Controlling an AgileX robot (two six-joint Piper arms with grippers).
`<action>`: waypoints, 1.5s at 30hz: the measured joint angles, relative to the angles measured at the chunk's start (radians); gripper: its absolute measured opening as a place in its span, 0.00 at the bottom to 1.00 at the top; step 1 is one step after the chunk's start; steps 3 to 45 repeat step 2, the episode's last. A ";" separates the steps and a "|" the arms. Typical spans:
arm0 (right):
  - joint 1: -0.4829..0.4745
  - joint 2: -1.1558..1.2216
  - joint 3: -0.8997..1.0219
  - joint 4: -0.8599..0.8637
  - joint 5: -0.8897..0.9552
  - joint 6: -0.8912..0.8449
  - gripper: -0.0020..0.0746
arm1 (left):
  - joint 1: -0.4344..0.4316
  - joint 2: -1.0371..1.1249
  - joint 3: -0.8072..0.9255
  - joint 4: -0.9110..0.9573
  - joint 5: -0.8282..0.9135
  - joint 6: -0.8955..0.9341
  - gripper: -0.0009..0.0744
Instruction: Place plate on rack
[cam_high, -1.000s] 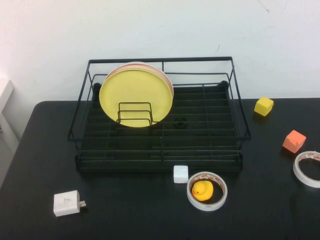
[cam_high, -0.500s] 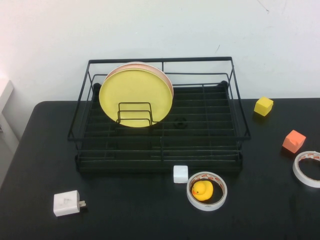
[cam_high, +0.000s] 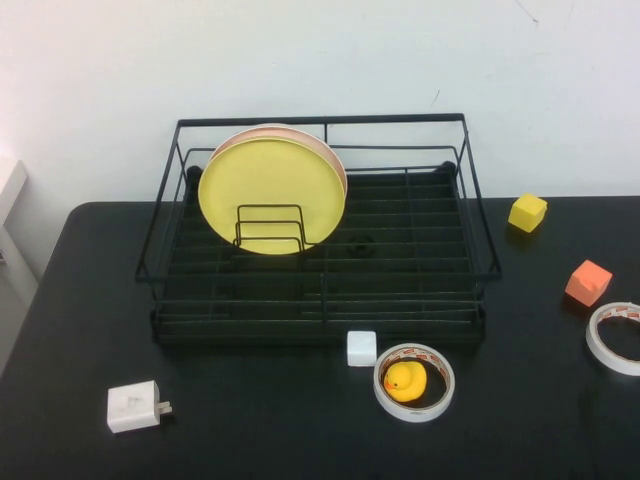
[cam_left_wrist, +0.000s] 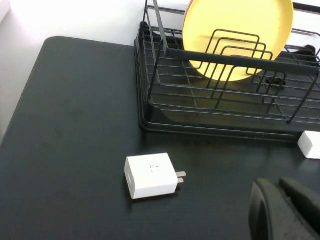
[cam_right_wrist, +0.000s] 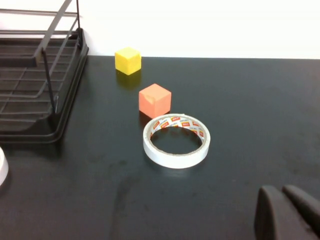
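Note:
The yellow plate (cam_high: 271, 195) stands on edge in the left part of the black wire rack (cam_high: 320, 300), leaning among the divider loops, with a pale pink plate (cam_high: 325, 147) right behind it. It also shows in the left wrist view (cam_left_wrist: 235, 30), inside the rack (cam_left_wrist: 165, 107). Neither arm shows in the high view. My left gripper (cam_left_wrist: 282, 207) is shut and empty, low over the table in front of the rack's left side. My right gripper (cam_right_wrist: 290, 210) is shut and empty, low over the table right of the rack (cam_right_wrist: 40, 115).
A white charger (cam_high: 134, 406) lies front left. A white cube (cam_high: 361, 348) and a tape ring holding a yellow duck (cam_high: 405, 380) sit before the rack. A yellow cube (cam_high: 527, 212), an orange cube (cam_high: 588, 282) and a tape roll (cam_high: 615, 337) lie on the right.

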 joint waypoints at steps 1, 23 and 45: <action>0.000 0.000 0.000 0.000 0.000 0.000 0.02 | 0.000 0.000 0.000 0.000 0.000 0.000 0.01; 0.000 0.000 0.000 0.000 0.000 0.000 0.02 | 0.000 0.000 0.000 0.000 0.000 0.000 0.01; 0.000 0.000 0.000 0.000 0.000 0.000 0.02 | 0.000 0.000 0.000 0.000 0.000 0.000 0.01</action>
